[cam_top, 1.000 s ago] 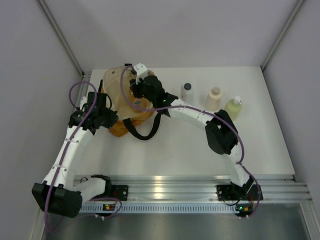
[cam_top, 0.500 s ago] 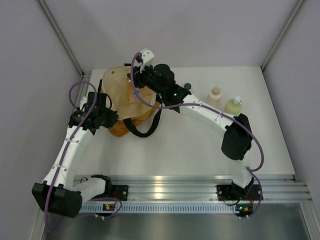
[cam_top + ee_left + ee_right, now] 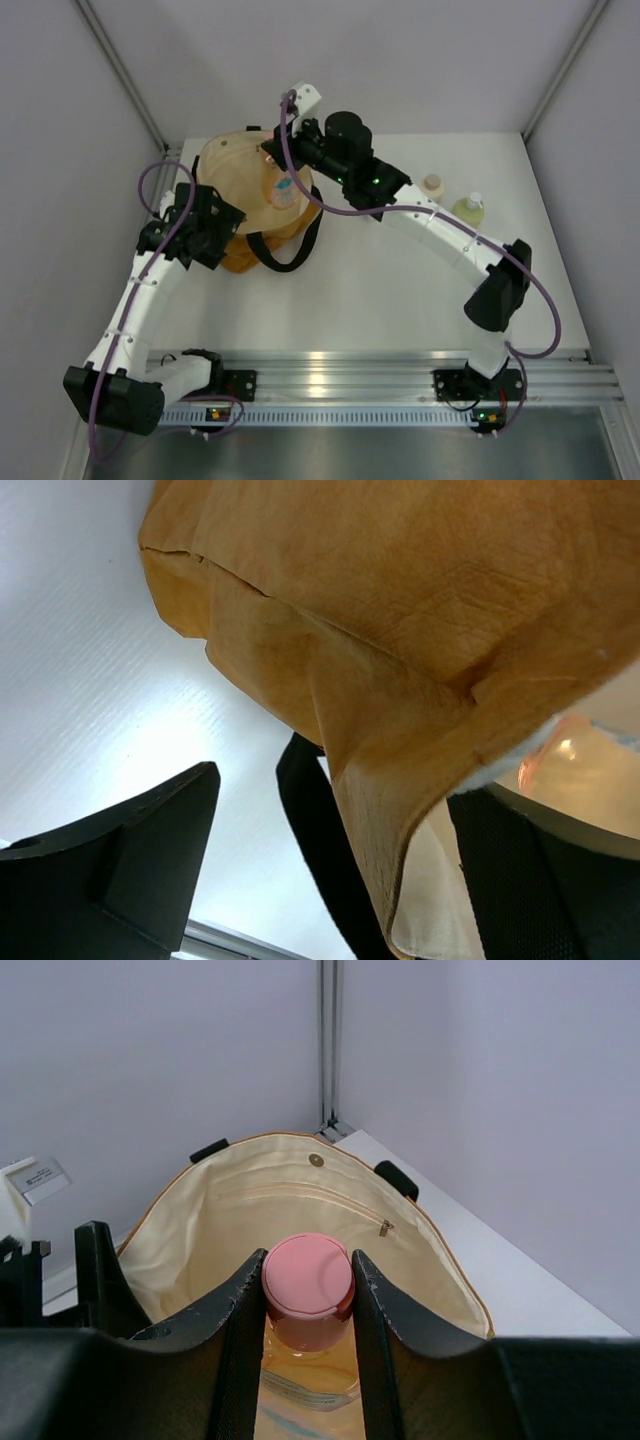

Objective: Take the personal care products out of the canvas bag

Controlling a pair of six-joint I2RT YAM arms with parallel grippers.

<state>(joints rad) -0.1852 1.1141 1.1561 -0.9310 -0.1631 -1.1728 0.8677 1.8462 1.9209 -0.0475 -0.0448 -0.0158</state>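
**Right gripper (image 3: 308, 1295) clamped on the pink cap, bottle hanging over the bag's mouth**

The orange-pink bottle (image 3: 304, 1360) hangs upright, long axis roughly vertical, with its pink cap (image 3: 308, 1272) pinched between the right jaws and its body below them. Beneath and around it is the cream lining of the canvas bag (image 3: 232, 170), whose mouth gapes upward. Whether the bottle's base is above the rim cannot be told from these views.

Out to the right on the table (image 3: 380, 290), well apart from the bag, stand the beige bottle (image 3: 432, 186) and the yellow-green bottle (image 3: 467, 208). In my judgement the coming move is a lift straight up, then a carry rightward toward that row.

The left gripper (image 3: 215, 225) sits at the bag's near-left side. Its jaws are spread wide, with the tan rim lying loose between them and not clamped, so the bag is likely to shift if the bottle snags.
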